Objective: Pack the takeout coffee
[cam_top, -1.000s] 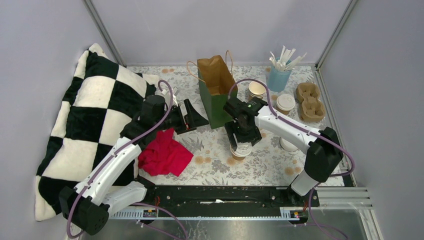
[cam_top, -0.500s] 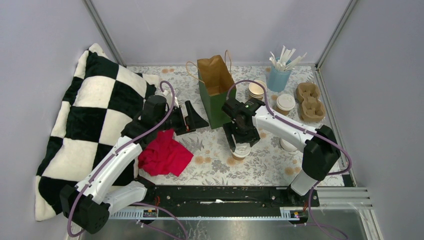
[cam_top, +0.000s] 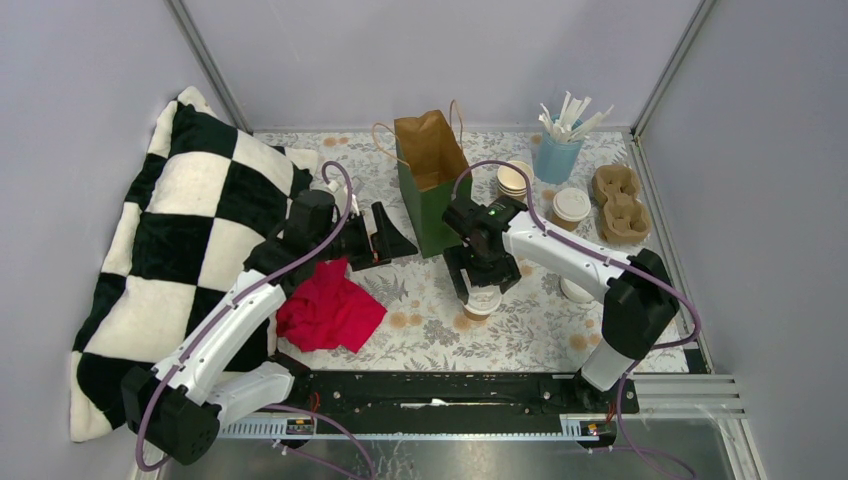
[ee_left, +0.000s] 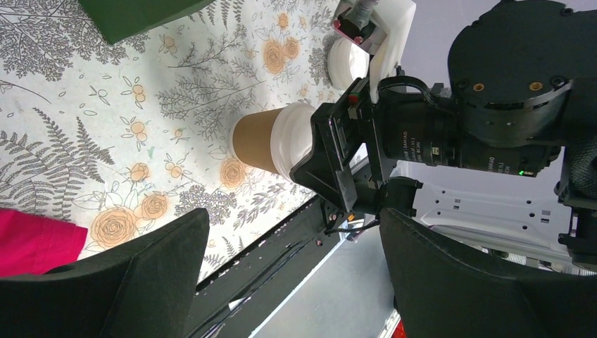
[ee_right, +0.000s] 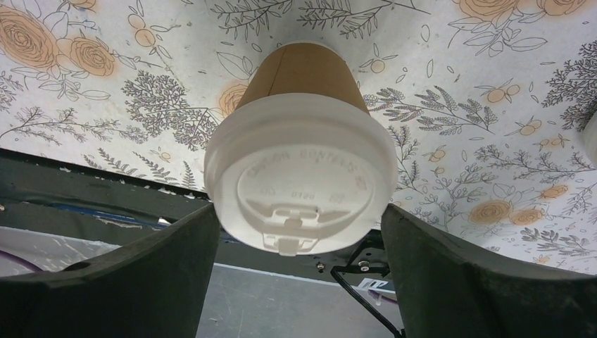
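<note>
Pincer on the right arm (ee_right: 299, 218) clamps the lidded coffee cup (ee_right: 304, 74) by its lid; left pincer (ee_left: 292, 220) gapes wide.

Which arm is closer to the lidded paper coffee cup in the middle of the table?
Right. Its end effector straddles the coffee cup, with a finger on each side of the lid. The left end effector sits open further left, beside the green bag.
</note>
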You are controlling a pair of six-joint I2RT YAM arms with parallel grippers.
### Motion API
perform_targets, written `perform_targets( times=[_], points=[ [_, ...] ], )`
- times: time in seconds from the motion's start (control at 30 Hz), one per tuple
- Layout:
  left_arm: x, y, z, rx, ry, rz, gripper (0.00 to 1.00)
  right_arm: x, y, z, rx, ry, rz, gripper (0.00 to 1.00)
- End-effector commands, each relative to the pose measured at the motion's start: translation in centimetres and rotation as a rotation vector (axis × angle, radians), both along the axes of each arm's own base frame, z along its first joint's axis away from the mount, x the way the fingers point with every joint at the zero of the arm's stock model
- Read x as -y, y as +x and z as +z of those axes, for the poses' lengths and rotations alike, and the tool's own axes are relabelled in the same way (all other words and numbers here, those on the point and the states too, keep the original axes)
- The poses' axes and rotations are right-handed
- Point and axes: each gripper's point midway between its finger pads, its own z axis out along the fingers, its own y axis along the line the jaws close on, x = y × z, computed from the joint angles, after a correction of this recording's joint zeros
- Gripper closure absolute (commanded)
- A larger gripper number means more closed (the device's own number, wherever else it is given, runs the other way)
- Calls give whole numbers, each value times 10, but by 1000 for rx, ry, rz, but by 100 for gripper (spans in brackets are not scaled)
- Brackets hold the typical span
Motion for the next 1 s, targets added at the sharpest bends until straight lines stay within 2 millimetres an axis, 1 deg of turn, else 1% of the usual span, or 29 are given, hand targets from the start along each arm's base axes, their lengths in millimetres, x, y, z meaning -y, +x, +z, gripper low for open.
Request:
perform_targets(
  times=[0.0, 0.2, 0.27, 0.33, 0.4, 0.47, 0.57, 0.63, 0.73, 0.77, 0.8, 0.87, 0.9, 0.97],
  points=[
    [3, 6, 16, 59, -13, -16, 6, -6, 6, 17, 55, 29, 1, 7],
    [4, 5, 14, 48, -14, -27, 6, -6, 5, 35, 99, 78, -10, 1],
    [5, 3, 13, 43, -18, -42, 7, 2, 3, 44, 123, 75, -25, 0],
    [9, -1, 12, 47, -16, -65, 9, 10, -2, 52, 135, 124, -45, 0],
    [21, -10, 10, 75, 6, -119, 10, 14, -7, 59, 135, 233, -64, 1],
    [36, -20, 6, 92, 40, -174, 11, 20, -8, 61, 124, 353, -112, 4],
    [62, -37, -5, 96, 90, -255, 11, 35, -6, 49, 76, 487, -201, 7],
    [74, -46, -13, 98, 130, -287, 12, 37, -6, 46, 58, 544, -210, 8],
    [89, -55, -21, 120, 161, -325, 12, 33, -6, 45, 44, 581, -217, 9],
    [94, -55, -25, 125, 165, -335, 14, 31, -5, 41, 37, 599, -227, 11],
    [99, -55, -29, 124, 166, -348, 19, 28, -3, 37, 26, 623, -235, 14],
    [104, -51, -45, 98, 190, -345, 36, 22, -2, 31, -11, 670, -248, 22],
    [105, -49, -52, 80, 199, -336, 42, 22, 0, 28, -18, 680, -258, 26],
    [105, -46, -65, 40, 195, -320, 48, 23, 3, 24, -17, 683, -271, 31]
  ],
)
